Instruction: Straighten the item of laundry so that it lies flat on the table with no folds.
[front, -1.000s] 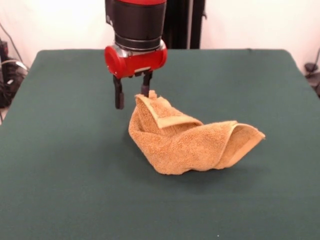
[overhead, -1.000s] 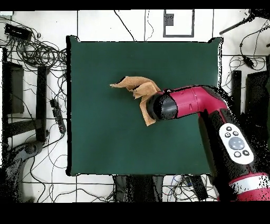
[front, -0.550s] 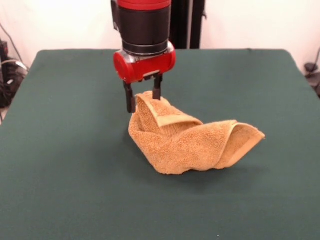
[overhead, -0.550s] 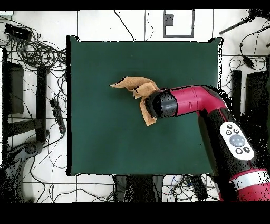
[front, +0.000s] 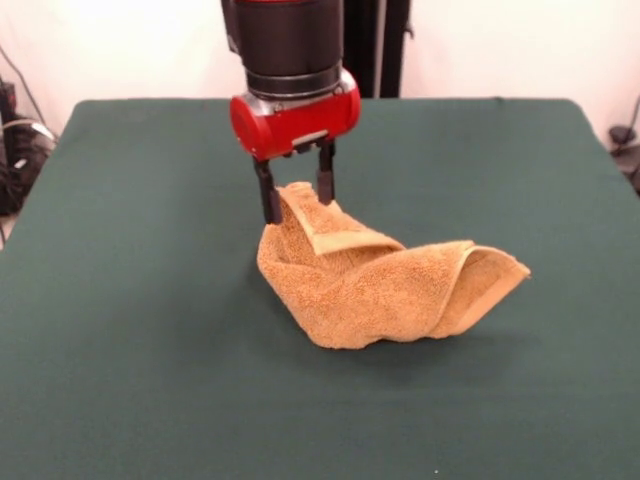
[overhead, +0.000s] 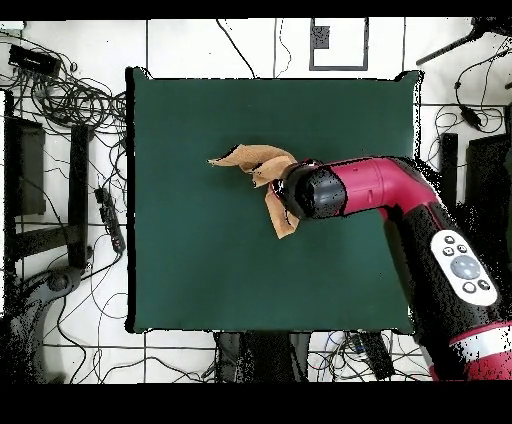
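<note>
Crumpled orange-tan terry towel (front: 380, 285) on dark green felt worktop (front: 130, 300). Black two-finger gripper (front: 297, 197) parted, straddling raised corner, seemingly not yet pinching. Close low, lift, pull outward.

Black two-fingered gripper (front: 296, 197): hidden under the red arm's wrist in the overhead view.
Crumpled orange-tan terry towel (overhead: 262, 165): one part lies covered by the arm from overhead; tag cannot be made out.
Dark green felt table (front: 120, 300): front view cuts off its near edge.
</note>
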